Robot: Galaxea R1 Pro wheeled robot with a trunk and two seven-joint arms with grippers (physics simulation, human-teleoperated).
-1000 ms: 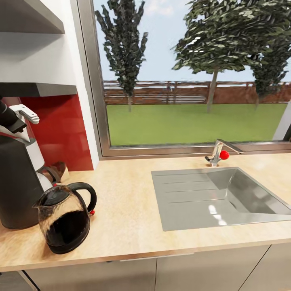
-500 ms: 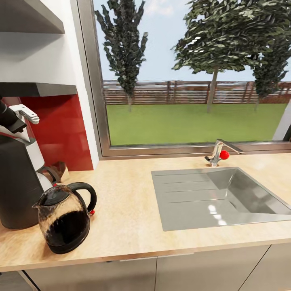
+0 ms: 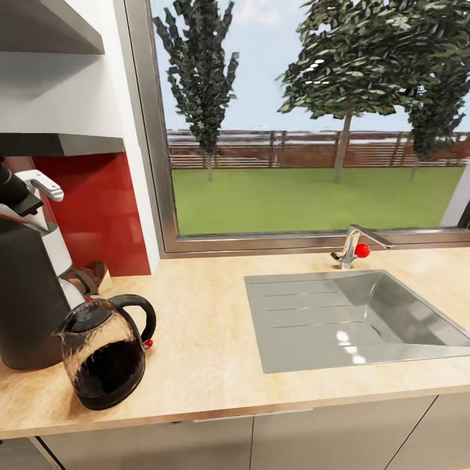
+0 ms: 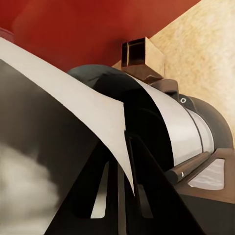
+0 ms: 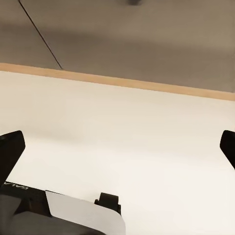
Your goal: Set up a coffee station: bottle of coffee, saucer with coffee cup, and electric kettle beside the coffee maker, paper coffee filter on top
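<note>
In the head view, the coffee maker (image 3: 26,300) stands on the desk (image 3: 209,339) at the far left, before a red wall (image 3: 104,209). A white and black arm part (image 3: 29,189) is just above its top. The kettle (image 3: 104,356) stands just beside the coffee maker, on its right and nearer the front edge, upright, with the handle to the right. A small brown box (image 3: 96,273) is behind it at the wall. Further right a steel sink (image 3: 352,320) is set in the desk, with a tap (image 3: 356,245) under the window (image 3: 313,117).

The left wrist view adds what the head view hides. The left hand (image 4: 126,161) has its two dark fingers (image 4: 90,196) close together, and the edge of a thin white sheet, the filter (image 4: 73,98), goes down between them, so it seems pinched. The brown box (image 4: 139,56) shows beyond, against the red wall.

In the right wrist view, the right hand (image 5: 117,149) is spread wide and holds nothing. It is over a pale surface (image 5: 122,117) with a wood-coloured edge.
</note>
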